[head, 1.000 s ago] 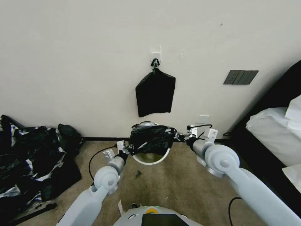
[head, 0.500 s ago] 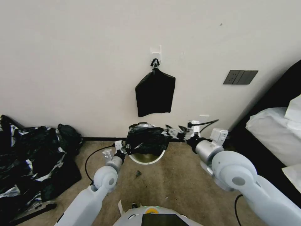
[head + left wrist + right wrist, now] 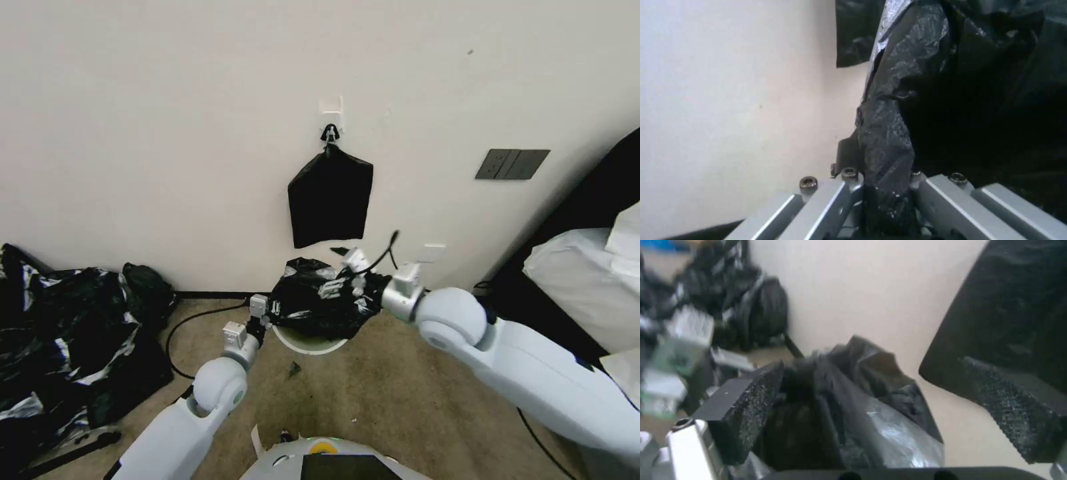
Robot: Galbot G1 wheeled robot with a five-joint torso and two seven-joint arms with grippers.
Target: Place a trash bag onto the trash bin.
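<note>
Centre frame: trash bag (image 3: 320,300) draped over trash bin (image 3: 308,341). Left hand (image 3: 882,196) pinching bag edge; right hand (image 3: 889,406) spread above the bag.

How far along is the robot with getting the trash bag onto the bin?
Partly there. The trash bag already sits bunched over the trash bin, hiding most of its rim. The left gripper is clamped on one bag edge; the right gripper is open over the bag. Spreading it around the rim remains.
</note>
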